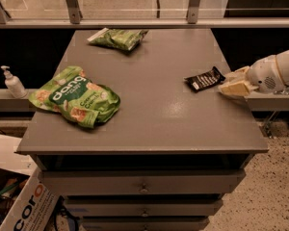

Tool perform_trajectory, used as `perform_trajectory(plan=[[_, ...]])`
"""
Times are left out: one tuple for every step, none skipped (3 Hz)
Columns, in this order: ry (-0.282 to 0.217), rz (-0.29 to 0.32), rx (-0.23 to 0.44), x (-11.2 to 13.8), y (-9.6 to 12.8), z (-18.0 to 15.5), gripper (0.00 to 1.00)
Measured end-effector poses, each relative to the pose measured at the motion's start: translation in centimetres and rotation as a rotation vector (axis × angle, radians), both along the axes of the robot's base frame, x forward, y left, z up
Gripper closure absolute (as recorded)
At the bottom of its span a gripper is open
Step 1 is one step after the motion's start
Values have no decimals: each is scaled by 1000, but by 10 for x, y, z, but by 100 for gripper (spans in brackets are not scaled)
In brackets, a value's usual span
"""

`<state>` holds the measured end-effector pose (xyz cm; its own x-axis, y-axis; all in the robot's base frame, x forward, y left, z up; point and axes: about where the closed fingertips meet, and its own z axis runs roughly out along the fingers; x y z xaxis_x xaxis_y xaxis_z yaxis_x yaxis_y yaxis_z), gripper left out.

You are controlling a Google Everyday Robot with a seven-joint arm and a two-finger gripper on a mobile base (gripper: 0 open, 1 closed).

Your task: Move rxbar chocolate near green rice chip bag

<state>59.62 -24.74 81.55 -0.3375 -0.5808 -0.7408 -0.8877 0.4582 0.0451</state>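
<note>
The rxbar chocolate point(204, 79), a small flat black wrapper with white lettering, lies tilted near the right edge of the grey table point(154, 124). My gripper point(234, 83), cream-coloured at the end of a white arm, is at the table's right edge, just right of the bar's right end. Whether it touches the bar is unclear. The green rice chip bag point(75, 97), bright green with white "dang" lettering, lies on the left side of the table, far from the bar.
A smaller, darker green bag point(117, 37) lies at the table's back edge. A pump bottle point(12, 82) stands on a ledge to the left. A cardboard box point(19, 201) sits on the floor at lower left. Drawers are below the tabletop.
</note>
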Motion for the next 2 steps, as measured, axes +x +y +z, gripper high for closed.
perform_trajectory(plan=[[0,0,0,0,0,0,100],[0,0,0,0,0,1,100]])
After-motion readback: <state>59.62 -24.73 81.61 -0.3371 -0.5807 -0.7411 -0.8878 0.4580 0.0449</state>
